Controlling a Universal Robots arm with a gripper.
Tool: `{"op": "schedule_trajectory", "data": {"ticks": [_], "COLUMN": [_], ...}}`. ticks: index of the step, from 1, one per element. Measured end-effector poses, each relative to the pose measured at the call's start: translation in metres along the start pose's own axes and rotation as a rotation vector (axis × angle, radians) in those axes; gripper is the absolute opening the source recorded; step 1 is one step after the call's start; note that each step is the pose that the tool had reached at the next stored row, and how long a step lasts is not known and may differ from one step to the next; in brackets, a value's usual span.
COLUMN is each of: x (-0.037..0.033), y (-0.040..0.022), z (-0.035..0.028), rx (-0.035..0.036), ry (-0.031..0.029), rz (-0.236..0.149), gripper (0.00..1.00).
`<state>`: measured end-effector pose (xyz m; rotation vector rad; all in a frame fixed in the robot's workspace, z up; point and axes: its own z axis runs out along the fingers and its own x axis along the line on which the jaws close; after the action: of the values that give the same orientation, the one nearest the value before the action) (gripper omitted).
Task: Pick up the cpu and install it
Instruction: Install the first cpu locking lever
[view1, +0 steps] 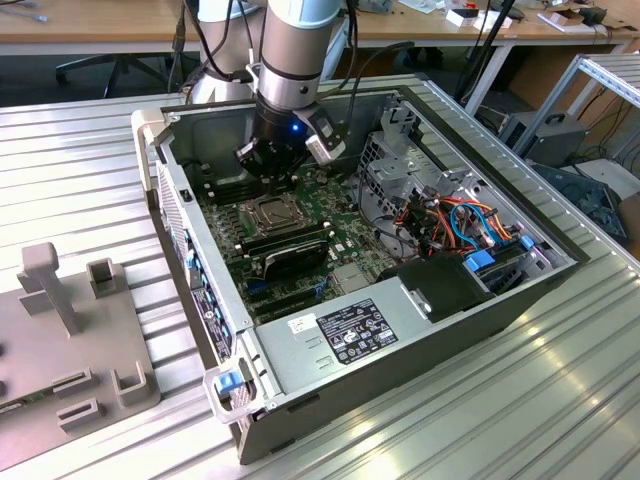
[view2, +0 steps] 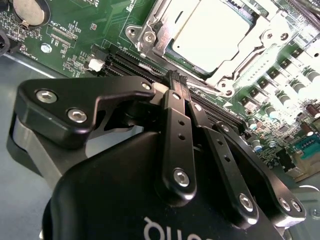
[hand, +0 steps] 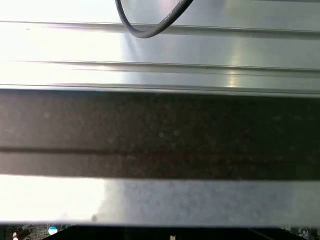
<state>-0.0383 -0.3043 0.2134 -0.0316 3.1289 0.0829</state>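
table (view1: 80, 150): ribbed metal, carrying everything; at the exterior view's left a grey fixture (view1: 70, 330) with upright posts stands on it, well apart from the work.
computer case (view1: 420, 360): open on its side, green motherboard (view1: 345, 225) facing up.
pincer (view1: 262, 168): low inside the case, hanging just over the board. in the second wrist view its fingertips (view2: 172, 92) are pressed together with nothing visible between them, the tip close above the memory slots (view2: 125, 62), just beside the socket.
cpu (view1: 270, 210): lies flat in the socket near the middle of the board, with the shiny retention frame (view2: 150, 35) around its edges. it is not in the pincer, and looks seated.
further right: a power supply (view1: 350, 335) against the near wall, then a bundle of orange and blue cables (view1: 460, 220).
handling: probably light, thin and stiff, with a smooth metal top that would slip under a flat press. the underside is likely delicate, so opposite edges are the place to pinch, kept level.
exterior view: gives the arm's place in the whole case, but the cpu is tiny there.
second wrist view: gives the shut fingers and the bright cpu top (view2: 215, 25) close up.
first wrist view: gives ribbed metal, a dark band i cannot name and a cable loop (hand: 150, 25).
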Motion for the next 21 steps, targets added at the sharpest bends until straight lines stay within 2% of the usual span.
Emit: {"op": "schedule_trajectory", "data": {"ticks": [9,21], "x": [0.0000,0.0004], "y": [0.0002,0.0003], "z": [-0.0046,-0.0051], "rx": [0.0000,0.0001], "ry": [0.0000,-0.0003], "rz": [0.000,0.000], "gripper": [0.11,0.11]}}
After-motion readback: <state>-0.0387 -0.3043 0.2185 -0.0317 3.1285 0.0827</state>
